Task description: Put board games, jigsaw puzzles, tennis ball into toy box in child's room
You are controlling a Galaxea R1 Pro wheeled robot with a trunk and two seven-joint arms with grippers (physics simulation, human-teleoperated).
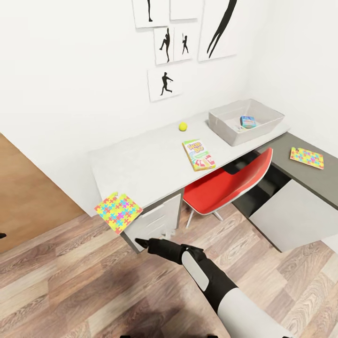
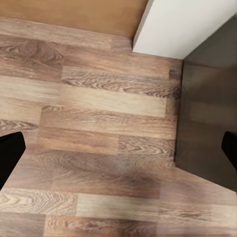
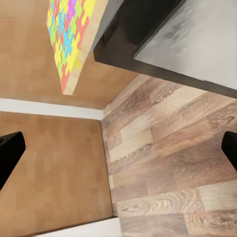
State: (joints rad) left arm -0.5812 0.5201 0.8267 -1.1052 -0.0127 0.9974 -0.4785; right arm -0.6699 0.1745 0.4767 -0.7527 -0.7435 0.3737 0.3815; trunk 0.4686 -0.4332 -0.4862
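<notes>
Green-yellow Skip-Bo box point(image 1: 199, 154) flat on table point(image 1: 141, 164), long axis roughly toward wall.

Your right gripper point(image 3: 118, 148) hangs spread over the wood floor point(image 3: 168, 163); a jigsaw puzzle point(image 3: 69, 34) overhangs the desk point(image 3: 192, 44) edge.

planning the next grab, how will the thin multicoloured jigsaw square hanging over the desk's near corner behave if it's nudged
The thin multicoloured jigsaw square overhangs the corner of the pale grey desk, so a nudge could likely tip it to the floor. It looks flat and light, probably sliding easily. Being so thin, it may flex when gripped by an edge.
</notes>
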